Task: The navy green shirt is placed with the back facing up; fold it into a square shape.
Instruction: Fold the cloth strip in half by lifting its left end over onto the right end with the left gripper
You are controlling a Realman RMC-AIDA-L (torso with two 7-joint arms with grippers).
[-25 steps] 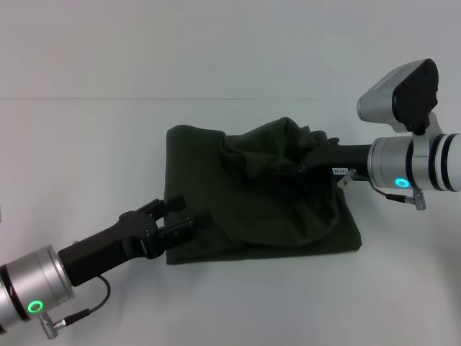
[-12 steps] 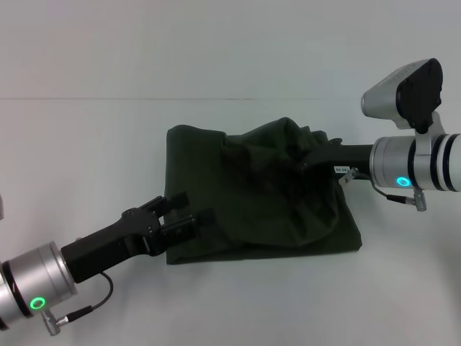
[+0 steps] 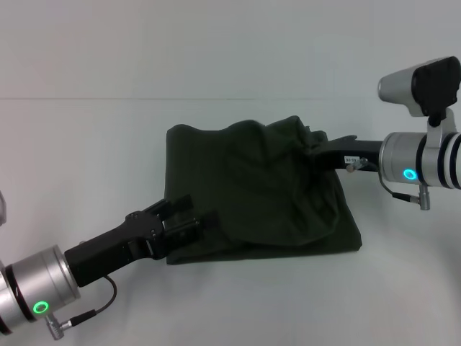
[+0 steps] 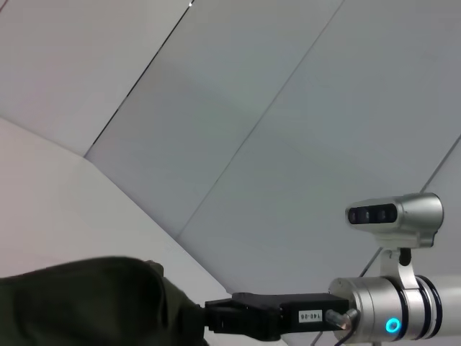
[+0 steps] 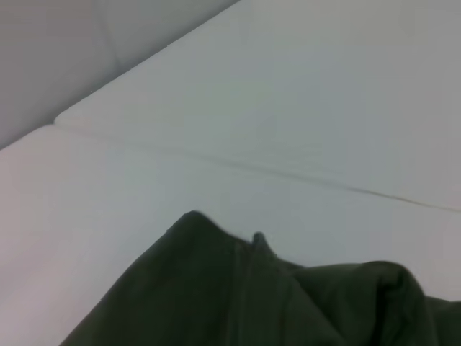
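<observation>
Nearest the robot, the left gripper (image 3: 193, 218) hovers well above the white table (image 3: 86, 144), at the near left corner of the navy green shirt (image 3: 245, 187). Its two fingers are parted in the air above the cloth; that they pinch no fabric is hard to tell from the head view, since dark fingers overlap dark cloth. Judgement: this arm waits open above the cloth while the other side is worked.

The shirt sits mid-table as a roughly rectangular bundle. Its near edge is flat and straight. The upper layer is rumpled, draped from the far right toward the near centre.

Farther off, the right gripper (image 3: 317, 151) reaches in from the right at the shirt's far right edge, fingertips buried in a raised bunch of fabric. The left wrist view shows the same gripper (image 4: 216, 317) meeting the lifted cloth. It reads as clamped on that fold, holding it off the table. Judgement: the lifted flap is mid-fold, being pulled out to the right to straighten it; the square is not yet formed.
</observation>
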